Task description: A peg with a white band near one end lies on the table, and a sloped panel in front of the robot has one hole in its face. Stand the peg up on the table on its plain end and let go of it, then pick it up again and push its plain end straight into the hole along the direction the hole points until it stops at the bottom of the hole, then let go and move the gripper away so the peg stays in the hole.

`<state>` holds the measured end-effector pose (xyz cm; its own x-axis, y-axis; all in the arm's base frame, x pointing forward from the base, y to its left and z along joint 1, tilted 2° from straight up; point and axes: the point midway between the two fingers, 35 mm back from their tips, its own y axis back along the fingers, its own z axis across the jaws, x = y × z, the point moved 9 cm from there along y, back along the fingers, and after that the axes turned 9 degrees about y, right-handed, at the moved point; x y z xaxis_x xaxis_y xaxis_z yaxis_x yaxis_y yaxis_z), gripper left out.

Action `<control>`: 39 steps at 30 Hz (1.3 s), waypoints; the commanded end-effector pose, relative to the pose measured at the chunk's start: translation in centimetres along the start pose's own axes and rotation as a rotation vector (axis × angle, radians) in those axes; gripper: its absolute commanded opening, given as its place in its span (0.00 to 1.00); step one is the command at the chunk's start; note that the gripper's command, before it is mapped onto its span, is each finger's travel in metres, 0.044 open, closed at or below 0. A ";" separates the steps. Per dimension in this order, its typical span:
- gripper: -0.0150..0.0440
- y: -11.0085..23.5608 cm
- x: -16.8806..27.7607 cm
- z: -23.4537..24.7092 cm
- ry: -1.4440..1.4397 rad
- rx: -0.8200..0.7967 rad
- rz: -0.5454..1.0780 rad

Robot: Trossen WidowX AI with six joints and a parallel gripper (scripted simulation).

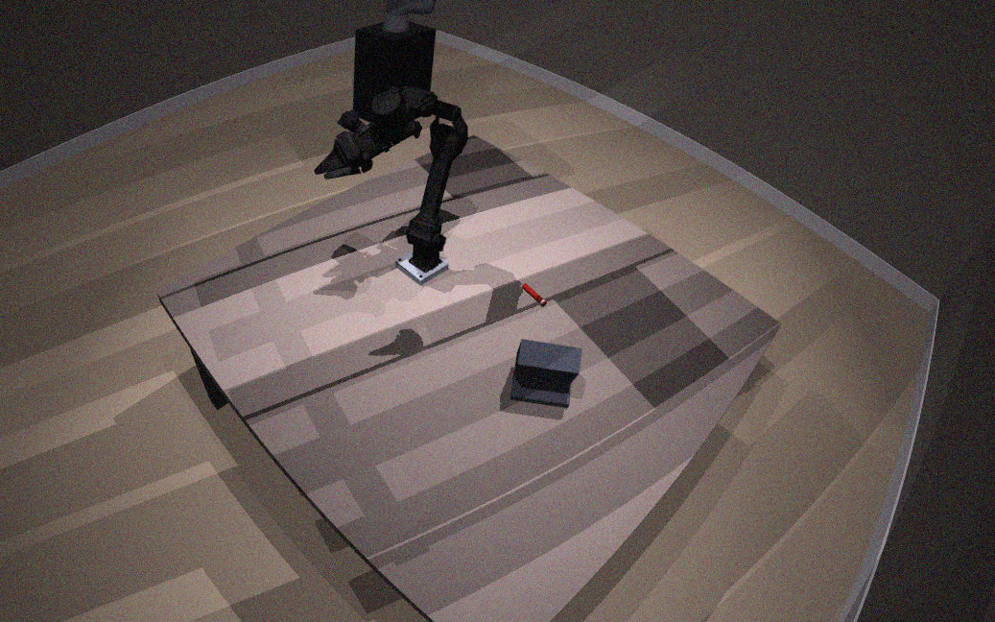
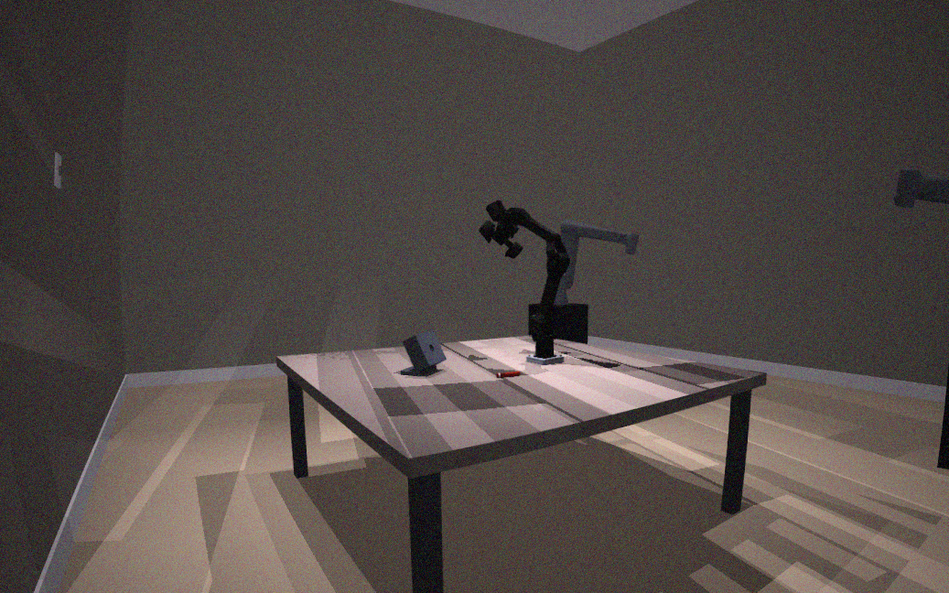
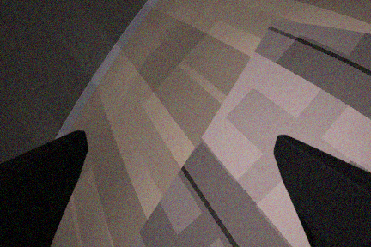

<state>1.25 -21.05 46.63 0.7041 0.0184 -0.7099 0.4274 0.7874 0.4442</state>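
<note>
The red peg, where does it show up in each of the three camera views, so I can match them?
Top: the red peg lies flat on the table, right of center, beyond the sloped panel.
Exterior: peg lies mid-table, right of the panel.
Wrist: not in it; only the open gripper over table and floor.
Shared landmark: the arm's base plate, in top and exterior only.

The arm is raised high, its end effector wide open.
</note>
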 end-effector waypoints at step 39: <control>1.00 9.2 26.4 3.0 1.042 -0.529 0.778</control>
<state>24.08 -16.57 34.86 -0.0822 0.8032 -0.5900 -0.2820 0.5491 0.7867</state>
